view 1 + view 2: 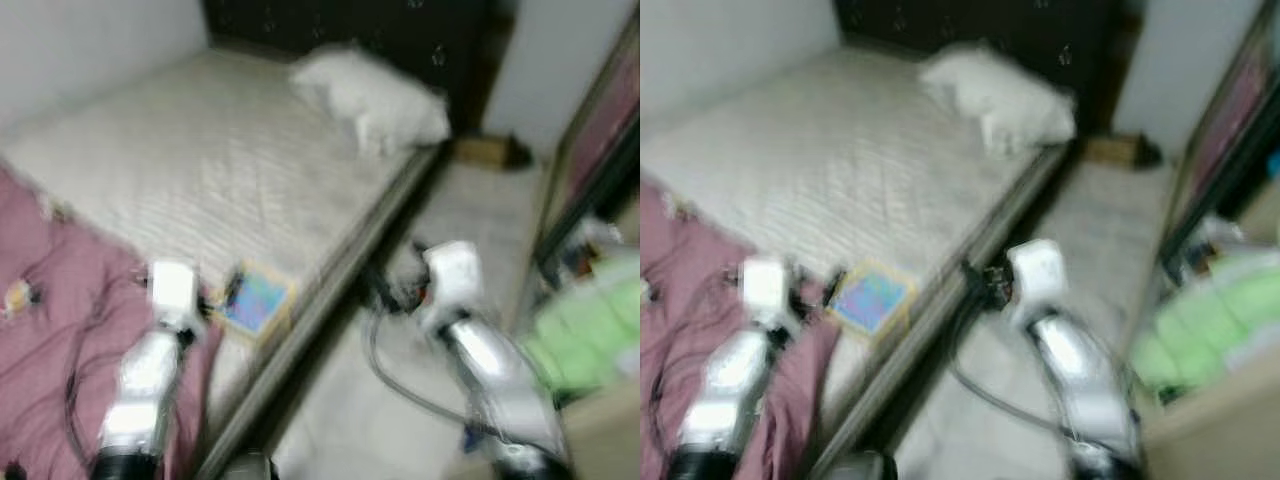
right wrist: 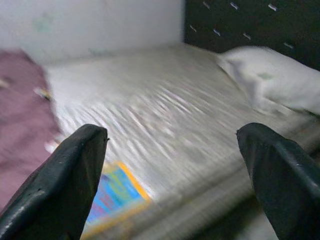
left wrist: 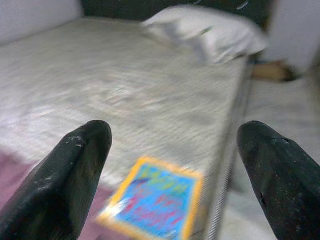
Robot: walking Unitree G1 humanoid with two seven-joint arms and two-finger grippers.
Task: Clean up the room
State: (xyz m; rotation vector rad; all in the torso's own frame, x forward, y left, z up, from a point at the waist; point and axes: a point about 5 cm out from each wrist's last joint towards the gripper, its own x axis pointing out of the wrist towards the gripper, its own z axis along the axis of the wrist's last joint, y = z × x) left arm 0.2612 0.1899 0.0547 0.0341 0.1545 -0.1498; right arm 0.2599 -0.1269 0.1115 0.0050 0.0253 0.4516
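Our left gripper [image 3: 172, 165] has its two black fingers [image 3: 65, 180] spread wide and holds nothing; between them, a little ahead, we see the book [image 3: 155, 205], a flat one with a blue cover and yellow border lying near the mattress [image 1: 200, 170] edge, beside the pink blanket [image 1: 50, 310]. Our right gripper [image 2: 172, 170] is just as wide open and empty, out over the floor [image 1: 470, 220] alongside the bed, its camera facing the mattress side and the same book.

The cover carries reddish marks that may be lettering, but the blur keeps us from reading any of it.

A white pillow [image 1: 375, 95] lies at the head end against the dark headboard [image 1: 350, 25]. Every view is smeared, so the green heap [image 1: 585, 330] on our right and the brown thing [image 1: 485, 150] on the floor beyond the bed stay unidentifiable.
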